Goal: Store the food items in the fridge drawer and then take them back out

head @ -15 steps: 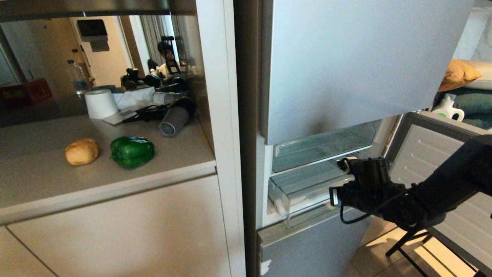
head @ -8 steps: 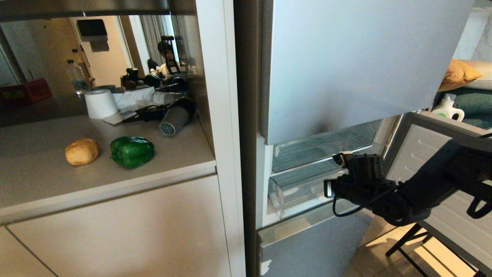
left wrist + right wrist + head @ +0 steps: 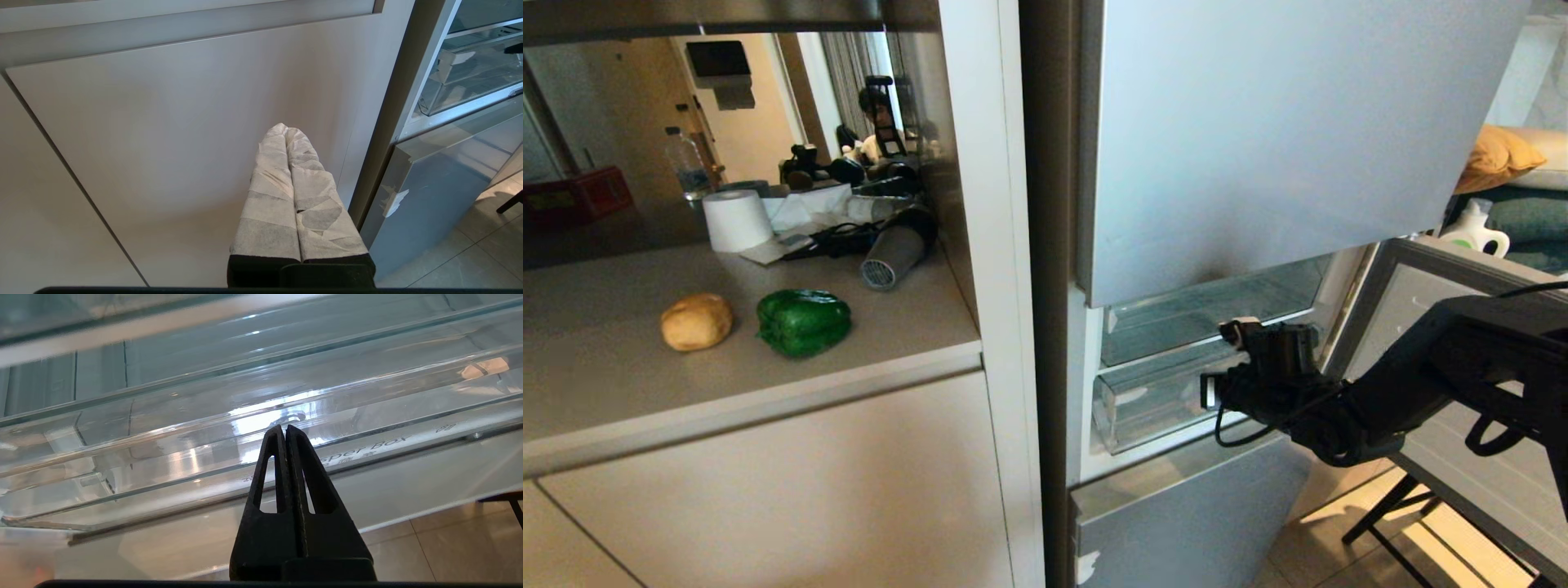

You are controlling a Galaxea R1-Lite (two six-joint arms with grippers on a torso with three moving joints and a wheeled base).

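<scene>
In the head view, the right gripper [image 3: 1227, 359] is seen at the front wall of the fridge drawer [image 3: 1152, 400], its jaws pressed together and empty, pointed into the fridge. The drawer's long axis runs across the fridge opening, and its clear front lies directly ahead of the jaws, so the coming move is judged to turn on that head-on contact (a push inward, or a hook under the rim, cannot be told apart). The drawer stands partly out from the fridge. The bell pepper [image 3: 804, 322] and the potato [image 3: 697, 321] lie on the surface [image 3: 621, 384], well apart from the drawer on its left, the pepper the nearer of the two. Between them and the drawer stands the white cabinet post [image 3: 1005, 269], which any carry would have to go around. The open fridge door [image 3: 1437, 327] is close on the drawer's right, beside the right arm.

In the left wrist view, the left gripper [image 3: 286, 134] is parked facing a beige cabinet door [image 3: 163, 122], left of the drawer and lower; its taped jaws are closed on nothing.

In the right wrist view, the closed black tips are seen against the drawer's clear front (whether touching cannot be told), just above its printed lower edge. Nothing lies inside the drawer.
</scene>
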